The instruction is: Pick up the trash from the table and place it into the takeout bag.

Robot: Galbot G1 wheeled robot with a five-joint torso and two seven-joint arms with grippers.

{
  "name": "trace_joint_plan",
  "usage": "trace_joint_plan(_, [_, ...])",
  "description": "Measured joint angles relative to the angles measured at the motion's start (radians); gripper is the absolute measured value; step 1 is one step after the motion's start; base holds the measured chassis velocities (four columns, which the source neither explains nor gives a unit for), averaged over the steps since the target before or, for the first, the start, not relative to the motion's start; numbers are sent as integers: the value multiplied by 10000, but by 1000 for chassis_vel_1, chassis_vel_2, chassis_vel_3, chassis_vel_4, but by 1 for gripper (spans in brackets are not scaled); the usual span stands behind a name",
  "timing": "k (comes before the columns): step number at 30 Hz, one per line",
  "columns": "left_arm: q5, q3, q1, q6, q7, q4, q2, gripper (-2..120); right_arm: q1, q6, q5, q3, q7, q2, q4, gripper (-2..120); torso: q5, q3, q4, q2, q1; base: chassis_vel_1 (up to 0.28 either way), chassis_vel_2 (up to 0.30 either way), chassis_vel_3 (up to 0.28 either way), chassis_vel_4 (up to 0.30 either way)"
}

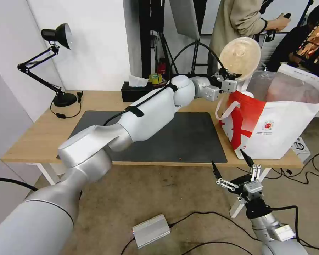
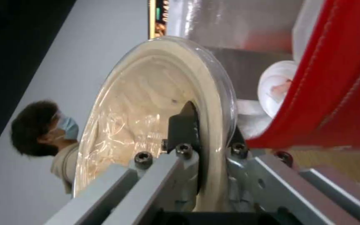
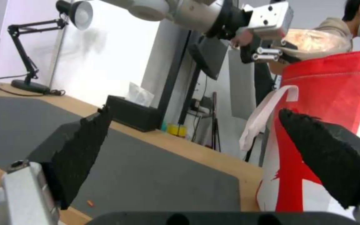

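The left claw (image 1: 227, 82) pinches the rim of the beige bowl (image 1: 239, 56), one finger inside the rim and one outside, and holds it tipped on edge in the air above the worktop's (image 1: 39, 134) right end. The takeout bag (image 1: 273, 124) stands at that right end, against the front edge, with its foil-lined mouth open upward. What matters for the drop is that the bowl hangs just above and to the left of that mouth, over the bag's near-left rim and white handle, so the opening lies below and to the right of the claw. A white item already sits inside the bag. The right claw (image 1: 237, 170) waits below the worktop's front edge near the bag, its fingers spread wide and empty.
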Motion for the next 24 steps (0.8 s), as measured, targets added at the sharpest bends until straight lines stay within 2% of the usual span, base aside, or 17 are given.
trace_joint_plan(11, [334, 809, -382, 285, -117, -48, -11, 1, 0, 1, 0, 0, 0, 0, 0, 100, -1, 0, 0, 0, -1, 0, 0, 0, 0])
trace_joint_plan(24, [1146, 914, -466, 491, -552, -124, -18, 1, 0, 0, 0, 0, 0, 0, 0, 100, 0, 0, 0, 0, -1, 0, 0, 0, 0])
